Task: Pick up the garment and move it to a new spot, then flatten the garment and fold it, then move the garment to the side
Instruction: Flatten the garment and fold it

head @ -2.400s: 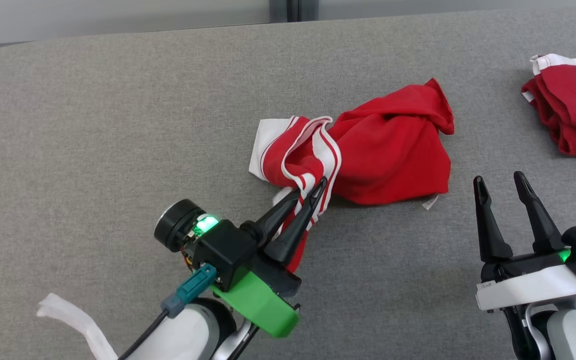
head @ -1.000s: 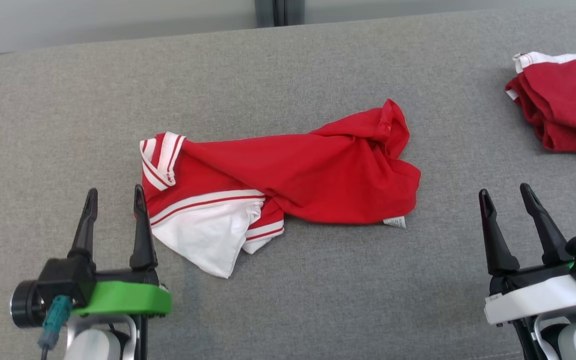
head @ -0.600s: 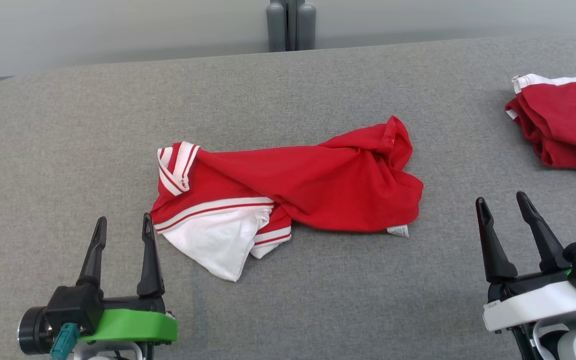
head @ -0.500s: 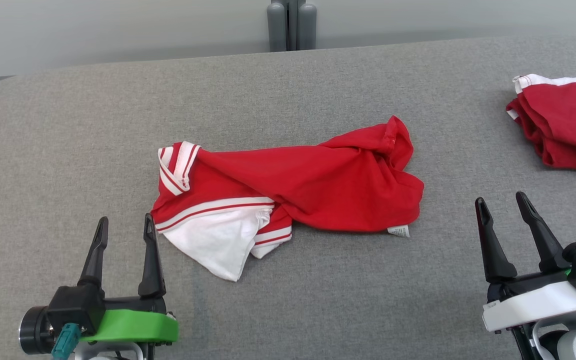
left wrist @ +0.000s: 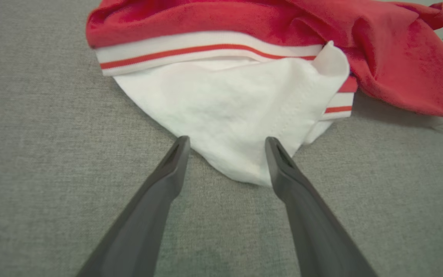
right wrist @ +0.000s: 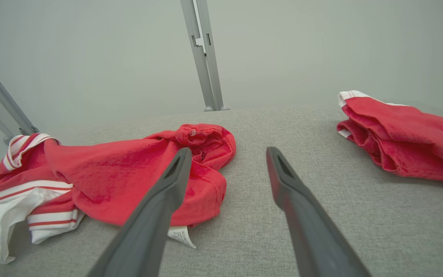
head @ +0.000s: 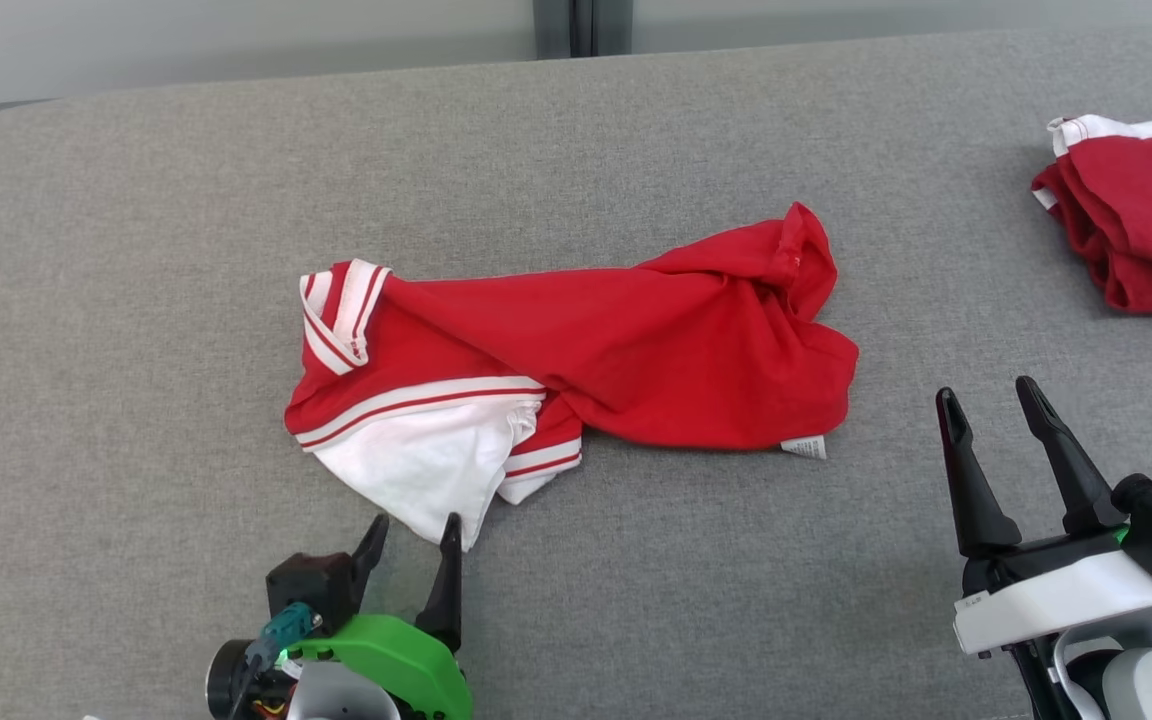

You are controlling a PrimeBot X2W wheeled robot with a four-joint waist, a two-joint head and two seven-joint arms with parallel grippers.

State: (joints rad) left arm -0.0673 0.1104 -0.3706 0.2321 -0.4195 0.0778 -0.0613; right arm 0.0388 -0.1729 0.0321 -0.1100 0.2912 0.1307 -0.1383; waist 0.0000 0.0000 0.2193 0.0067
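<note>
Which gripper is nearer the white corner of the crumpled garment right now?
Left. The left gripper frames the white corner; the right gripper sits apart, beyond the red end of the garment.

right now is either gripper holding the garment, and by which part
Nothing is held. The left gripper is open near the white corner of the garment; the right gripper is open, apart from it.

Grey fabric table (head: pixel 136 250) — one crumpled red garment (head: pixel 636 340), white-striped trim, mid-table, white panel toward the near edge. Folded red cloth (head: pixel 1136 220) at the right edge. Left gripper (head: pixel 416 522), jaws apart, just beside the panel's tip; right gripper (head: pixel 986 390), jaws apart, near-right corner.
</note>
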